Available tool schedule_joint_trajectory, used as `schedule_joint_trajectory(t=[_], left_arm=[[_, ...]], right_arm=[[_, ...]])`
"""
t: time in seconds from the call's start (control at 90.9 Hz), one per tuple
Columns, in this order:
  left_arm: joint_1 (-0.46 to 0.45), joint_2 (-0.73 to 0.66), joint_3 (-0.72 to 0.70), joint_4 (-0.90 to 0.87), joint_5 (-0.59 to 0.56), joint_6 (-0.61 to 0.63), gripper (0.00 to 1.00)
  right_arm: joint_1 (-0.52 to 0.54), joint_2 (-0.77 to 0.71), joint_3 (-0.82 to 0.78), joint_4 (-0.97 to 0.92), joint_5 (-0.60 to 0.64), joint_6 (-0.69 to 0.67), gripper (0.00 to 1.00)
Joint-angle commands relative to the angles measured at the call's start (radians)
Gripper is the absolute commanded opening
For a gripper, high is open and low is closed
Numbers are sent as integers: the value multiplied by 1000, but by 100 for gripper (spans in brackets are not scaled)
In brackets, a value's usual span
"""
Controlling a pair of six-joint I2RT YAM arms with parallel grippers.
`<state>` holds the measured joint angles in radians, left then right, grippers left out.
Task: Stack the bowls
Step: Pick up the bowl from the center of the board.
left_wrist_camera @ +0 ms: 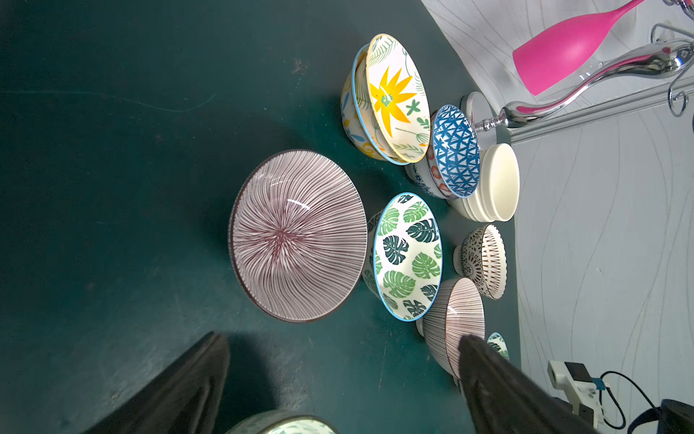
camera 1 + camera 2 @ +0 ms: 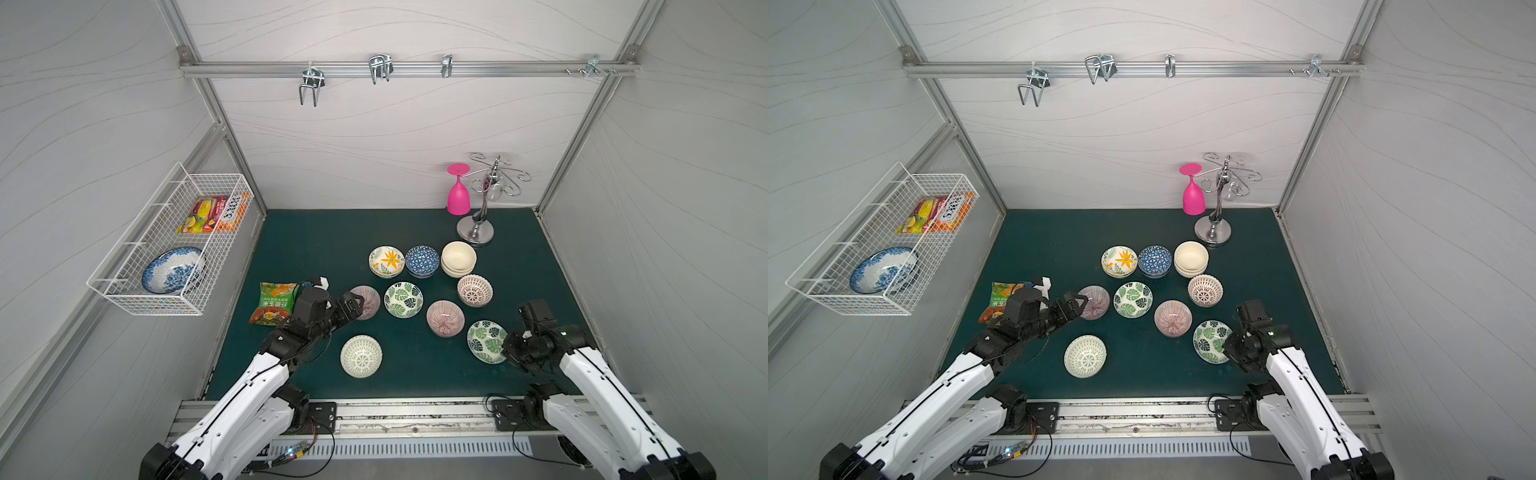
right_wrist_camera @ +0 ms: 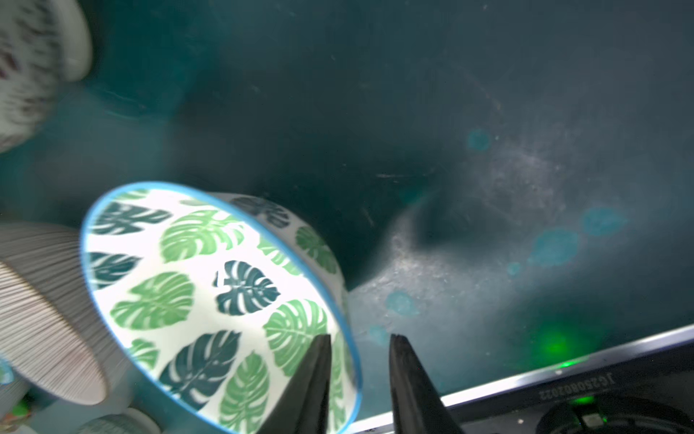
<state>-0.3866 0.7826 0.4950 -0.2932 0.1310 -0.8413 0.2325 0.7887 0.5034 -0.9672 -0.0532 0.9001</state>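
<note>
Bowls point(image 2: 403, 300) are sitting mouth-up, crowding the bench point(image 2: 316, 232); snack packet point(image 2: 272, 303) lying beside wide-spread left end effector point(image 2: 360, 306). Right end effector point(image 3: 359, 338) is straddling leaf bowl point(image 3: 195, 293) rim; grip indeterminable.

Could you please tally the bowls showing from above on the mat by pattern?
Green leaf: 2
Pink striped: 2
Lattice: 2
Orange flower: 1
Blue triangle: 1
Plain cream: 1
Total: 9

Teal mat point(image 2: 316, 241), green-leaf bowl point(image 3: 210, 300), pink-striped bowl point(image 1: 296, 236).
</note>
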Motion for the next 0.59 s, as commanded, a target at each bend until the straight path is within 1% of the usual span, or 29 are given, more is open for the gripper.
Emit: schedule_joint_trajectory(t=[0.0,0.209,0.374,0.583], left_arm=[[4,6,19,41,-1,11,100],[3,12,21,42,-3,10,100],[3,15,20,41,-3,9,100],[3,15,23,39,-1,10,100]], right_arm=[[-12,-11,-1,2,11,-15,23],[-17,-70,21,-60,43,-17,6],[-19,-116,30,-103,49,-18,0],[-18,-194,84,-166,42,-12,0]])
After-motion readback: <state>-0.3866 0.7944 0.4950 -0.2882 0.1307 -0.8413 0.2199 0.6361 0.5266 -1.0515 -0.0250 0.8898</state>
